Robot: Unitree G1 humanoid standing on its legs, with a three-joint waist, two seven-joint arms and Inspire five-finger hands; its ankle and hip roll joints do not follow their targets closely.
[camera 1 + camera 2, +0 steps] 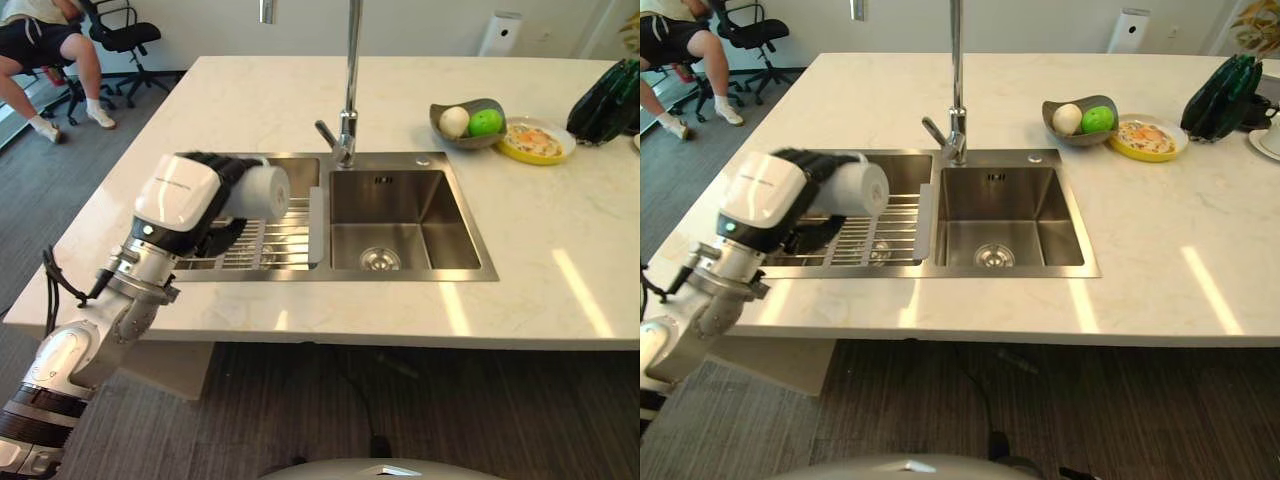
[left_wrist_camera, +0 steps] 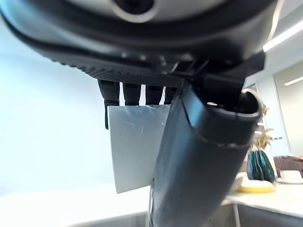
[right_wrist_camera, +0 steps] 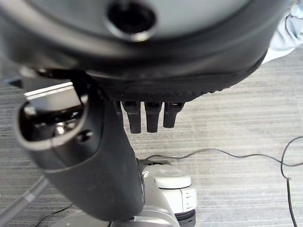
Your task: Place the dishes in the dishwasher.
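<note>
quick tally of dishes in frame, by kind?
White cup, held in left hand above the sink rack: 1
Grey bowl, holding fruit: 1
Yellow plate: 1
White cup and saucer, at the right edge: 2
Total: 5

Both eye views: high, looking down & forward over the counter [image 1: 560,270], mid-range. They share the sink [image 1: 400,225], tap [image 1: 957,80] and bowl [image 1: 1080,120], everything sitting a bit further left in the right eye's frame. L wrist cam: v. close, faces along left hand [image 2: 199,161] toward counter. R wrist cam: v. close, faces down past right hand [image 3: 90,156] at floor [image 3: 246,123].
</note>
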